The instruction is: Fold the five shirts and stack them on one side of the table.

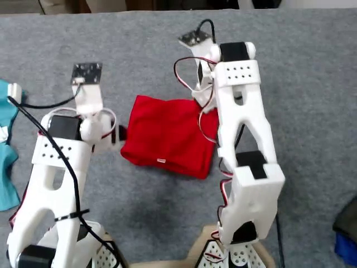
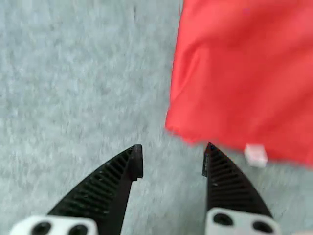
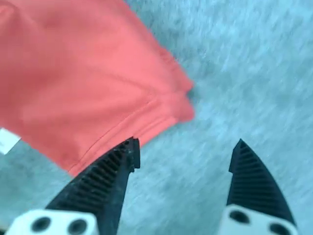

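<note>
Both claws released, empty: left gripper [image 2: 173, 147], right gripper [image 3: 187, 144] flank folded red shirt [image 1: 167, 137]. Risk: careless grab snags hem, fold undone.

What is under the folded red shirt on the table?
The folded red cloth shirt lies on the grey felt table cover, which shows around its edges. Anything directly beneath is hidden by the fabric.

White plastic arms [image 1: 245, 128], black motors [image 1: 62, 127], red, white and black cables [image 1: 71, 170]; left claw [image 2: 172, 159] and right claw [image 3: 186, 154] have black ridged fingers [image 2: 117, 176].
</note>
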Action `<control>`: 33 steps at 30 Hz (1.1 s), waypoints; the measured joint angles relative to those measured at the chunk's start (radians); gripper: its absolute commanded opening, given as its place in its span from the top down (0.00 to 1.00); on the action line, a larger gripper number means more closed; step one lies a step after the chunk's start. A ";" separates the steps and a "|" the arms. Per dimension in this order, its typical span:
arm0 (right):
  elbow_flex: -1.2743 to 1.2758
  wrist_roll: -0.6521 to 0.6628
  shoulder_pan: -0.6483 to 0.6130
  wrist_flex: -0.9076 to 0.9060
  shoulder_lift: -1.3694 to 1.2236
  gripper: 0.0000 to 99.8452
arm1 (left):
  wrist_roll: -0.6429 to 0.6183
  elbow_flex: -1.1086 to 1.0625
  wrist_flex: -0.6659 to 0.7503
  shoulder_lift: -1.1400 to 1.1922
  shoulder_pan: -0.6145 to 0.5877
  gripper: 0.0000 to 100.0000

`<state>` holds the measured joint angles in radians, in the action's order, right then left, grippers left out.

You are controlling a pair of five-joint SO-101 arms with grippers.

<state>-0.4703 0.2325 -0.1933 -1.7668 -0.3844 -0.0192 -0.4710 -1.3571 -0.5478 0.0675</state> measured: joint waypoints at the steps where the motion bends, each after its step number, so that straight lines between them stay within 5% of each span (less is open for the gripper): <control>1: 0.041 -0.008 0.005 0.000 0.025 0.70 | -0.017 0.025 0.017 0.026 0.009 0.78; 7: 0.262 -0.015 0.100 0.021 0.206 1.00 | -0.086 0.226 0.040 0.292 0.135 0.78; 14: 0.589 0.130 0.135 0.144 0.457 0.99 | -0.098 0.525 0.089 0.669 0.175 0.78; 20: 0.956 0.235 0.008 0.362 0.680 0.99 | -0.103 0.710 0.089 0.890 0.175 0.99; 33: 1.300 0.239 -0.141 0.710 0.761 0.99 | -0.103 0.939 0.089 1.169 0.149 0.98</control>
<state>0.8293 0.4718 -0.3345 -1.0564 0.3767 -0.1220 0.4680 -1.2681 0.6214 0.2163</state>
